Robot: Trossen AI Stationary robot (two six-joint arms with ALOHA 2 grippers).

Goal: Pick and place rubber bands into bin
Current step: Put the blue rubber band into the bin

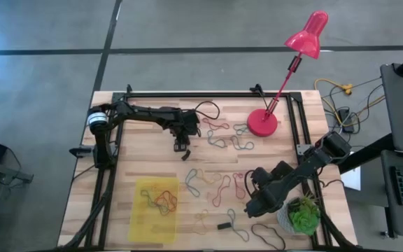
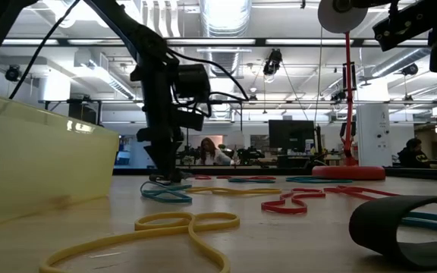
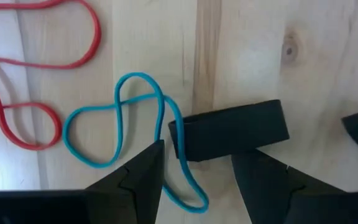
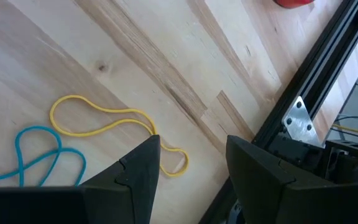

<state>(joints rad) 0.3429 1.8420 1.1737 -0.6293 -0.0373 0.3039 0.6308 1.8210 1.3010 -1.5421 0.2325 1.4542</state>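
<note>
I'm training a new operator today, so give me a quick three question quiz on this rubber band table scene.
1. True or false: the yellow bin already holds some rubber bands.
2. Which gripper hangs over a blue band and a wide black band: A left, B right?
3. Fill in: the right gripper has its fingers ____ above a yellow band.

Key: 1 true; 2 A, the left gripper; 3 open.
</note>
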